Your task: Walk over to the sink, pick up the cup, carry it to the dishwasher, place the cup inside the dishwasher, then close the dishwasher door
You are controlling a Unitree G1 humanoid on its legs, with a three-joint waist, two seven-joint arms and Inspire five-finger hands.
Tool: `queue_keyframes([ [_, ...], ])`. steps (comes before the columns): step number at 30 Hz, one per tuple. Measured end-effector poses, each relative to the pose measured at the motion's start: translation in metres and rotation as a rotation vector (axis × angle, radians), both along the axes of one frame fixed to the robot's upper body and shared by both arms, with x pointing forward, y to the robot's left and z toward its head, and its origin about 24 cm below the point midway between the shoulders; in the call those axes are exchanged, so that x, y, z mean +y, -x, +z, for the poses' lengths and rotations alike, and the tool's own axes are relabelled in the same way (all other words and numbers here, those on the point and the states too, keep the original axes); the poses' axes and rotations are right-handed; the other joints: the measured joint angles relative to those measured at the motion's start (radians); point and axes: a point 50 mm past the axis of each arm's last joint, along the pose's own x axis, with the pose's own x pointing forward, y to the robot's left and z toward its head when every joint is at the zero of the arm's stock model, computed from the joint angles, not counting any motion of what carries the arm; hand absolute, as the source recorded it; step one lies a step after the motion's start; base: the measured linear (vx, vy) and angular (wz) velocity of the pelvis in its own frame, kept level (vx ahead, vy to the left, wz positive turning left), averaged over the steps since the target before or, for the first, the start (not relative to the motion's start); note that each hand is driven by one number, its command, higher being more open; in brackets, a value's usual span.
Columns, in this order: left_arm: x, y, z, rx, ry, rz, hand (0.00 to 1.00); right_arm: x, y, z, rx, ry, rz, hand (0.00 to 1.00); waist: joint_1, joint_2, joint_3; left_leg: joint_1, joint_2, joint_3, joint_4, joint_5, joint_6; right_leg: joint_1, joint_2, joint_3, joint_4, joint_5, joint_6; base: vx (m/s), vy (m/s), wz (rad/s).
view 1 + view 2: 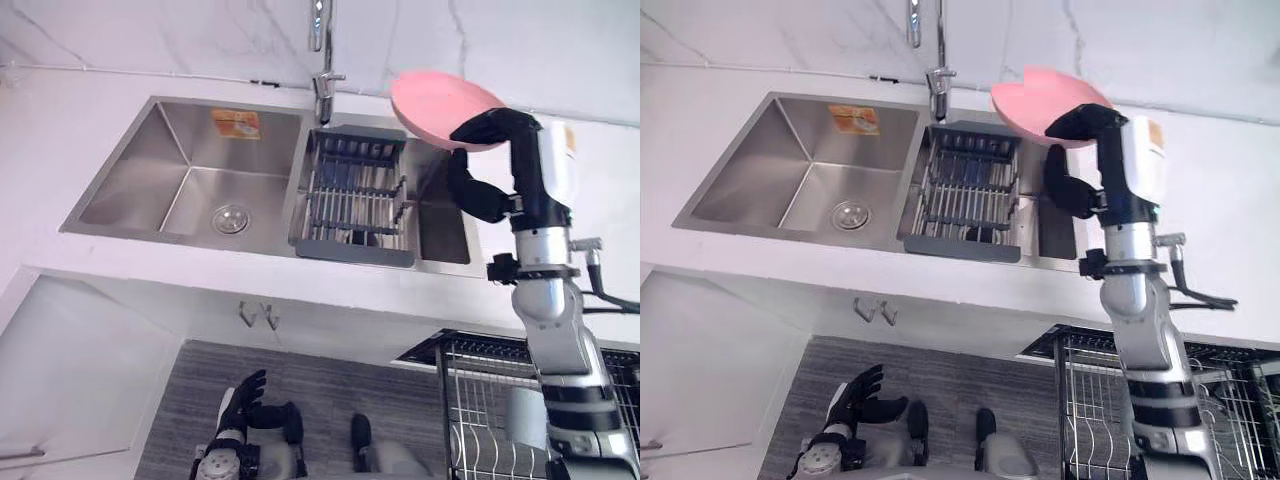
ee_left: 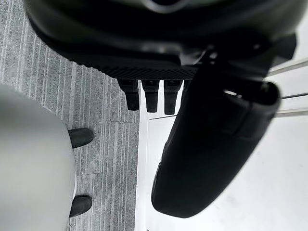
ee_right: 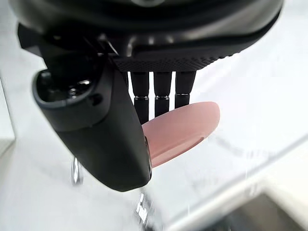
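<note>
Two basins form the sink (image 1: 130,170), a rack (image 1: 350,200) in the right one; the dishwasher basket (image 1: 480,400) sits near right, cut off. Over the sink's far right, the right hand (image 1: 500,130) pinches a pink dish (image 1: 435,100); plate or shallow cup, I can't tell. I'd keep it level swinging down to the basket. Left hand (image 1: 243,400) hangs low, fingers apart.

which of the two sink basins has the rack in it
The right basin, by the right hand pinching the pink dish: a wire rack sits in it. The left basin shows bare steel and a drain.
</note>
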Motion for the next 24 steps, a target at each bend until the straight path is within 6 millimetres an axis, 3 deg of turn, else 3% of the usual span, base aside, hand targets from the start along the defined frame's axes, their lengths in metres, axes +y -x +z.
queue_keyframes([
  [6,0.002,0.014,-0.009,0.07,-0.012,-0.001,0.9,-0.022,0.033,-0.019,0.024,-0.064,-0.121,0.3,-0.059,-0.009,-0.054,0.03,0.007,0.112,0.0,-0.032,-0.003,-0.009,0.015,0.108,-0.016,0.018,0.01,0.03,0.002,-0.59],
  [11,0.004,0.022,-0.014,0.107,-0.02,0.008,0.9,-0.043,0.058,-0.045,0.117,-0.11,-0.25,0.3,-0.121,-0.003,-0.06,0.061,0.01,0.247,0.002,-0.065,-0.008,-0.034,0.038,0.241,-0.014,0.036,0.021,0.01,0.016,-0.79],
  [15,0.002,0.023,-0.014,0.108,-0.009,0.025,0.9,-0.049,0.069,-0.059,0.18,-0.135,-0.302,0.3,-0.139,0.004,-0.058,0.061,0.021,0.353,0.063,-0.112,-0.006,-0.065,0.052,0.316,0.02,0.036,0.028,0.0,0.0,-0.74],
  [17,0.0,0.021,-0.014,0.102,-0.002,0.024,0.9,-0.048,0.068,-0.06,0.187,-0.137,-0.299,0.3,-0.136,0.013,-0.052,0.057,0.033,0.404,0.105,-0.143,-0.009,-0.091,0.043,0.289,0.046,0.018,0.017,-0.03,-0.011,-0.87],
  [20,-0.004,0.017,-0.013,0.088,0.006,0.017,0.9,-0.052,0.067,-0.067,0.213,-0.165,-0.3,0.3,-0.128,0.02,-0.04,0.044,0.055,0.47,0.173,-0.202,-0.033,-0.141,-0.026,0.098,0.099,0.019,0.014,-0.02,-0.017,-0.7],
  [24,-0.018,0.009,-0.012,0.066,0.038,-0.001,0.9,-0.072,0.067,-0.098,0.368,-0.2,-0.378,0.3,-0.144,0.044,-0.018,0.04,0.073,0.483,0.207,-0.211,-0.041,-0.153,-0.02,0.091,0.11,0.023,0.01,0.05,-0.037,-0.14],
])
